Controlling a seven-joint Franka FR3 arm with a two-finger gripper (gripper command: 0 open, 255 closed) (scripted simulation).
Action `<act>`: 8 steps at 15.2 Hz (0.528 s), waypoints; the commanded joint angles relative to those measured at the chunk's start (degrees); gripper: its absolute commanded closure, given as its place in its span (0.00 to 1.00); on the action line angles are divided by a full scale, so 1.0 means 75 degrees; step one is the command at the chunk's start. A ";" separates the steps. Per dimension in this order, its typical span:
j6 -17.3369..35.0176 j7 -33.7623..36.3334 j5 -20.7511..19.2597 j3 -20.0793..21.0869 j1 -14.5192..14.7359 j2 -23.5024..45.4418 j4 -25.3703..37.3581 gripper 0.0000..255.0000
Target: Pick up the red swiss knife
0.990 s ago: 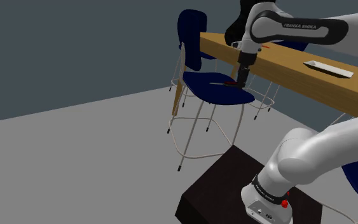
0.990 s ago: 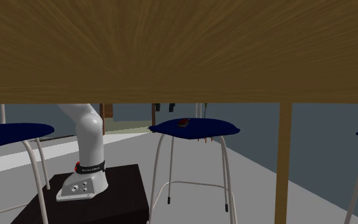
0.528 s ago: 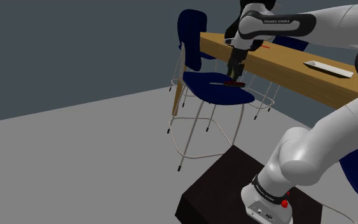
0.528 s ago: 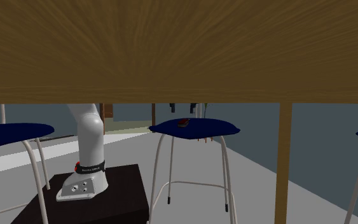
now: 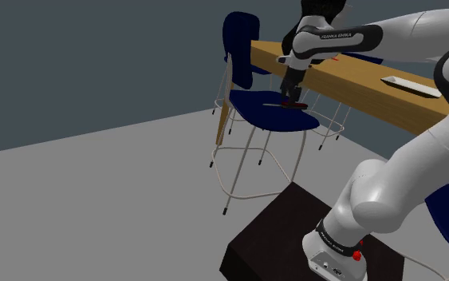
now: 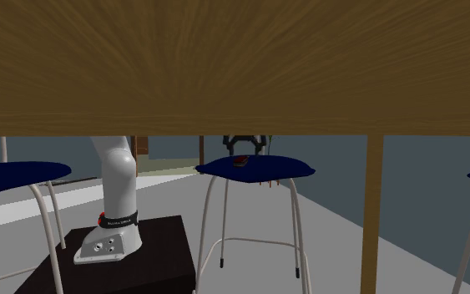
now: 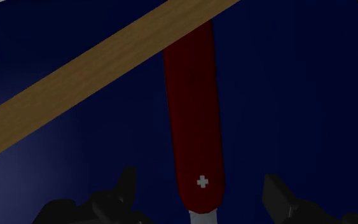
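A blue chair (image 5: 266, 113) with thin pale metal legs is seen drawn up beside a long wooden table (image 5: 358, 86). A flat white tray (image 5: 411, 84) is laid on the tabletop. A grey floor (image 5: 95, 207) and a dark grey-blue wall (image 5: 95, 56) are shown below and behind them.

We see the white arm (image 5: 390, 187) go up from its base (image 5: 336, 249), bend high, and reach far out toward the shoulder view's top middle. Its last part tips down, so the black gripper (image 5: 292, 99) points downward. In the wrist view the two fingers (image 7: 123, 191) stand wide apart and do not touch each other. In the second exterior view the gripper hangs low, tips spread.
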 commanded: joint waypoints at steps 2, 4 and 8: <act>0.0141 0.0004 -0.0003 -0.0016 -0.0003 0.0014 -0.0123 0.00; 0.0137 0.0005 0.0002 -0.0014 0.0000 0.0021 -0.0113 1.00; 0.0168 -0.0023 0.0016 -0.0039 -0.0001 0.0062 -0.0104 1.00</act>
